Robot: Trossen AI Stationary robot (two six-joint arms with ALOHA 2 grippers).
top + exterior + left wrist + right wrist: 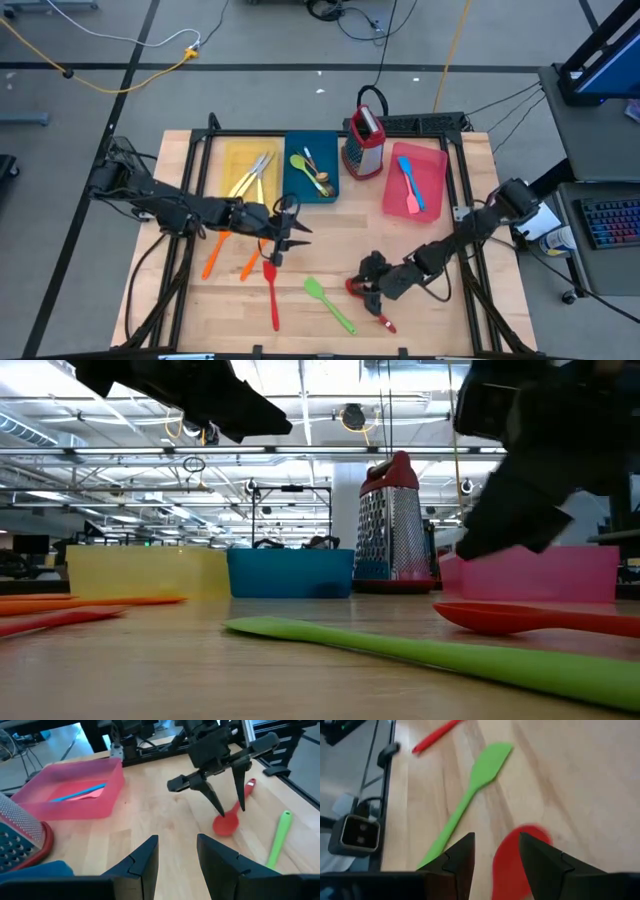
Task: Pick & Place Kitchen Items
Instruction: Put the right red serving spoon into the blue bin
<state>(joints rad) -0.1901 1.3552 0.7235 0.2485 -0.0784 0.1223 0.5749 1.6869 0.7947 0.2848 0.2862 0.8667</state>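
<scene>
Red silicone spoon (368, 303) lying right under my right gripper (368, 283), fingers apart straddling bowl, handle running away toward table edge.

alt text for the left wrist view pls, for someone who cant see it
The right gripper hangs open over the bowl of a red spoon on the wooden table, seen past the left gripper, whose own open fingers frame the foreground. A pink tray holds blue and pink utensils, a green spatula lies beside the spoon, and a grater shows at the edge.
</scene>
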